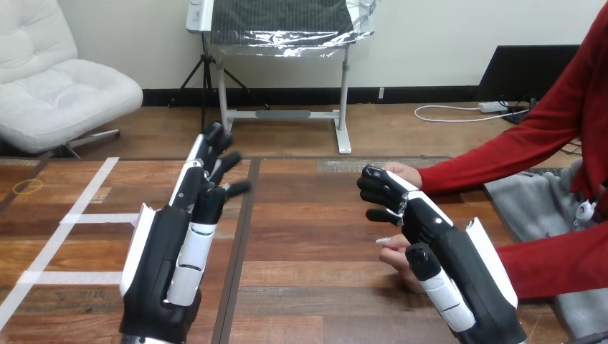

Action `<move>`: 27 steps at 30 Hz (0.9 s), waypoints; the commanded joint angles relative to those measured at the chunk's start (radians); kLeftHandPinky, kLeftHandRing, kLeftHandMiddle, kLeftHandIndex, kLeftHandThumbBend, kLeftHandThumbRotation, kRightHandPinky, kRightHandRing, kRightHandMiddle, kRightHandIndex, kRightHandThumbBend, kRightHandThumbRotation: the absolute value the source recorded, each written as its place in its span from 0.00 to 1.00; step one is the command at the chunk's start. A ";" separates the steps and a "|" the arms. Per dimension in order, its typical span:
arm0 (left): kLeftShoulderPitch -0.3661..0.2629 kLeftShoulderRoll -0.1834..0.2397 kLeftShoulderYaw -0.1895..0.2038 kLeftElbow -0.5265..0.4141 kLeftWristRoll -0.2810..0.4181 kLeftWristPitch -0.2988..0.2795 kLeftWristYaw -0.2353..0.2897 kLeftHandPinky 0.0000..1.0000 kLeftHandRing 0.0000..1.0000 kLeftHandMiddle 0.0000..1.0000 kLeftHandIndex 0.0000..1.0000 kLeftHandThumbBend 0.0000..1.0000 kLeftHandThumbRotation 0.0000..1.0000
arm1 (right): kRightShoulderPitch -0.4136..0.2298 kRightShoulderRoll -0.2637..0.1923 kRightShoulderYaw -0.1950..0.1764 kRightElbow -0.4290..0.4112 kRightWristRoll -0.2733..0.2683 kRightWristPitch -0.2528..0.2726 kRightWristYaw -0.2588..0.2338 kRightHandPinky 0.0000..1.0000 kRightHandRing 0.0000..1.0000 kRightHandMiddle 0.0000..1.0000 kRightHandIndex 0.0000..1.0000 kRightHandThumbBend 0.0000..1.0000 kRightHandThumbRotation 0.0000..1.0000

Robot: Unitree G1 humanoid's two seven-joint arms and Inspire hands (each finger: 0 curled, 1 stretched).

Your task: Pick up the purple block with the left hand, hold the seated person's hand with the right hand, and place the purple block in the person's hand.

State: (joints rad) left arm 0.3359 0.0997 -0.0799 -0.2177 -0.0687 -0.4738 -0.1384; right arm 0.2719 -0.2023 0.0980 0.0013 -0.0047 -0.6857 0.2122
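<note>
The head camera looks forward and down across the table (301, 244), close behind the left hand (168, 258), whose fingers (189, 180) point away from it.

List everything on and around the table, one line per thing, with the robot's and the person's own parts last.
brown wooden table: one, brown, across the view's lower part.
white tape strips: several, white, on the table's left part.
thin yellow ring: one, yellow, flat at the table's far left.
grey cloth: one, grey, at the table's right edge.
person's upper hand: one, red sleeve, behind the right robot hand.
person's lower hand: one, red sleeve, beside it.
left robot hand: one, black-and-white, raised, fingers straight.
right robot hand: one, black-and-white, between the person's hands.
</note>
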 commanded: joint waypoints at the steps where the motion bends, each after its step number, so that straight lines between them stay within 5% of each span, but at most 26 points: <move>1: -0.038 -0.018 -0.002 -0.045 0.001 0.003 0.008 0.96 0.96 0.98 0.99 0.65 1.00 | -0.022 -0.004 -0.015 -0.057 0.010 -0.003 0.002 0.80 0.87 0.87 0.88 0.74 1.00; 17: -0.148 0.065 0.104 0.097 0.115 -0.058 0.034 0.80 0.87 0.90 0.89 0.72 0.95 | -0.025 -0.003 -0.018 -0.059 0.003 0.003 -0.003 0.80 0.86 0.87 0.88 0.74 1.00; 27: -0.256 0.159 0.179 0.185 0.181 -0.022 0.043 0.74 0.84 0.87 0.85 0.75 0.88 | -0.024 -0.012 -0.023 -0.059 0.007 0.001 0.002 0.80 0.86 0.87 0.88 0.75 1.00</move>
State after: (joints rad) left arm 0.1967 0.2006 0.0478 -0.0717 0.0901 -0.5015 -0.1111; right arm 0.2720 -0.2034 0.0970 0.0008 -0.0062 -0.6798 0.2121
